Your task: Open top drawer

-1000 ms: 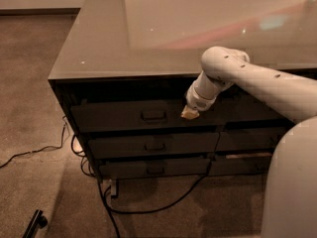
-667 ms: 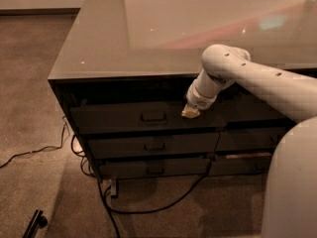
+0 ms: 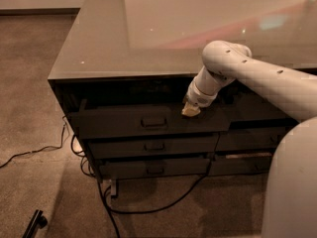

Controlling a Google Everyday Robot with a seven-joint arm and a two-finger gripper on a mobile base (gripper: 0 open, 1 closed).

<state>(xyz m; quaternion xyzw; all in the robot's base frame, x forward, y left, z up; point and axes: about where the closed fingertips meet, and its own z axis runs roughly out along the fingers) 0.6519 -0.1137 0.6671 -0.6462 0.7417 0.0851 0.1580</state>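
Observation:
The top drawer (image 3: 114, 125) is a wide dark grey front under the grey countertop (image 3: 148, 29). It stands a little way out of the cabinet, with a dark gap above its top edge. Its small loop handle (image 3: 154, 122) is at the centre. My gripper (image 3: 191, 110), tan-tipped on a white arm (image 3: 223, 63), reaches down from the right. It sits at the drawer front's top edge, just right of the handle and not on it.
Two lower drawers (image 3: 154, 146) (image 3: 154, 170) with like handles are below. A handle-less dark front (image 3: 257, 108) is to the right. Black cables (image 3: 29, 152) trail over the carpet left of and under the cabinet. My white body (image 3: 292, 182) fills the lower right.
The top drawer's front and handle sit slightly lower and further out than before. The arm and gripper have hardly shifted.

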